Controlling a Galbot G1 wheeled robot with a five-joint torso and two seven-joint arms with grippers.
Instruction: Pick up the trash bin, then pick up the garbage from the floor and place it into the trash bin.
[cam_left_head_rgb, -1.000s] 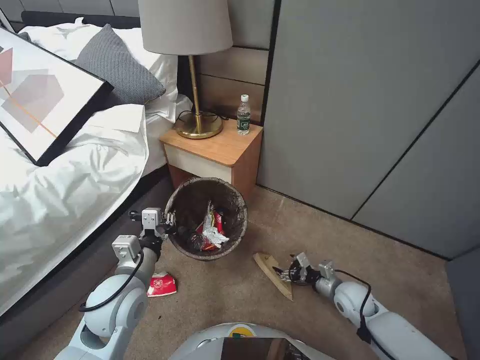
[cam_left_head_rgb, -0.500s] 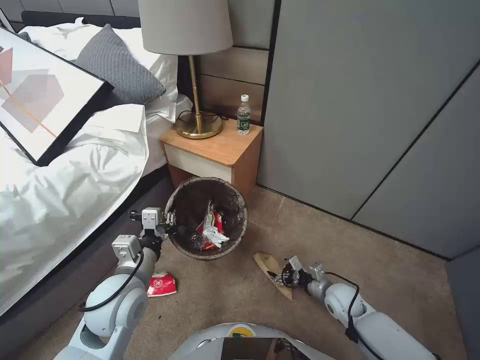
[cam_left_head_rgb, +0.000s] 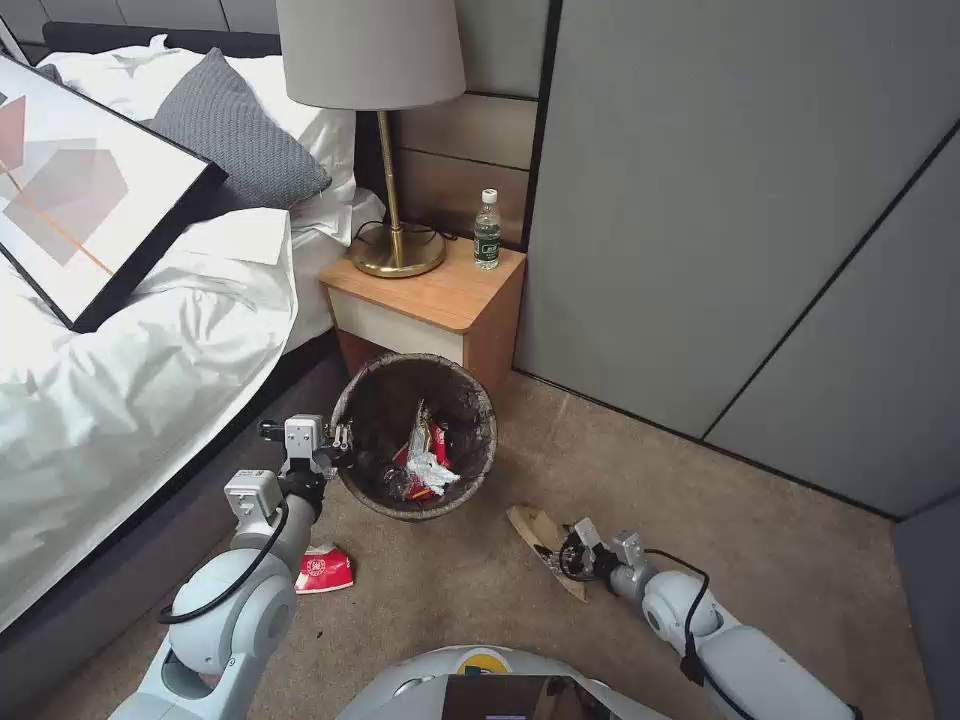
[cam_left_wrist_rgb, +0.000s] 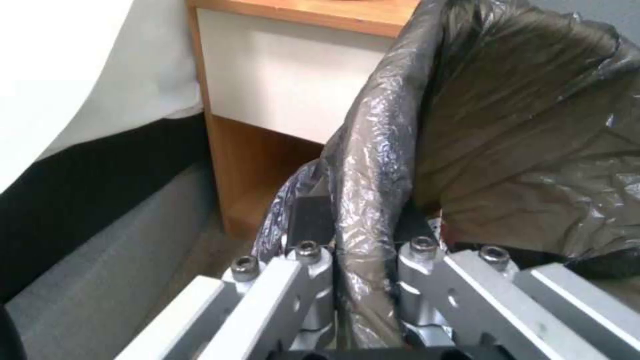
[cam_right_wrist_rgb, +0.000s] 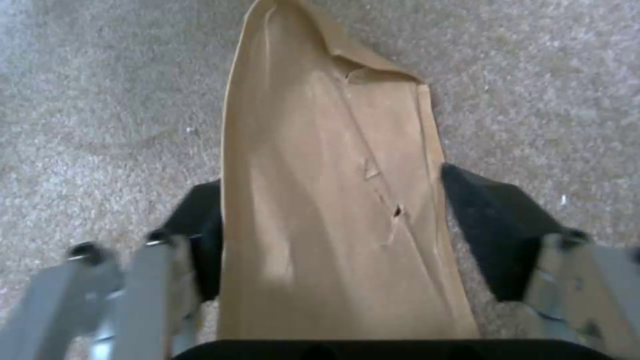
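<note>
Left gripper (cam_left_head_rgb: 335, 442) clamps the trash bin (cam_left_head_rgb: 413, 436) rim beside the nightstand (cam_left_head_rgb: 425, 305); right gripper (cam_right_wrist_rgb: 333, 235), jaws wide, straddles brown paper scrap (cam_right_wrist_rgb: 327, 200); red packet (cam_left_head_rgb: 322, 570) lies near.

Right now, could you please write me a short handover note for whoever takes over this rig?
Left gripper: shut on the trash bin rim, beside the nightstand.
Right gripper: open, low on the floor, fingers either side of the brown paper piece, not yet closed.
Done: red and foil wrappers already in the bin.
Left: grip the paper, drop it in; then the red packet by the left arm.
</note>
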